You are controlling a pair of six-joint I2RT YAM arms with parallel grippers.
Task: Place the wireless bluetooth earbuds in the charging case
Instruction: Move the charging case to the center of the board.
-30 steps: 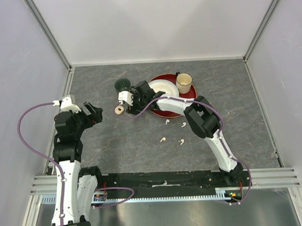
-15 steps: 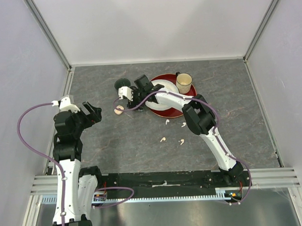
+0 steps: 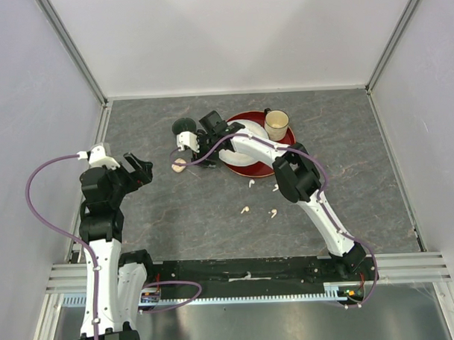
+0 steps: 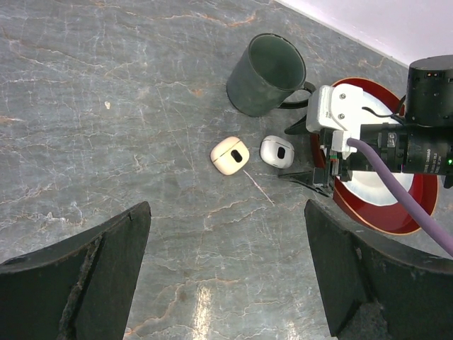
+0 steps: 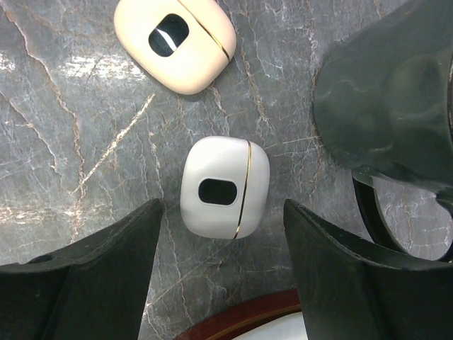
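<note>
Over a grey marbled table (image 3: 177, 224), the right gripper (image 5: 223, 234) hangs with its fingers spread, 1 on each side of a rounded white charging case (image 5: 225, 187), gripping nothing. The left gripper (image 4: 226, 283) hovers well off to the left, fingers wide apart and empty. A round red plate (image 3: 249, 115) carries a cream mug (image 3: 276, 124), and a dark green mug (image 4: 265, 74) stands just beyond the white case. A pale peach charging case (image 5: 175, 42) lies just beside the white one. 4 tiny pale earbuds (image 3: 245, 210) lie loose on the table, well apart from both cases.
</note>
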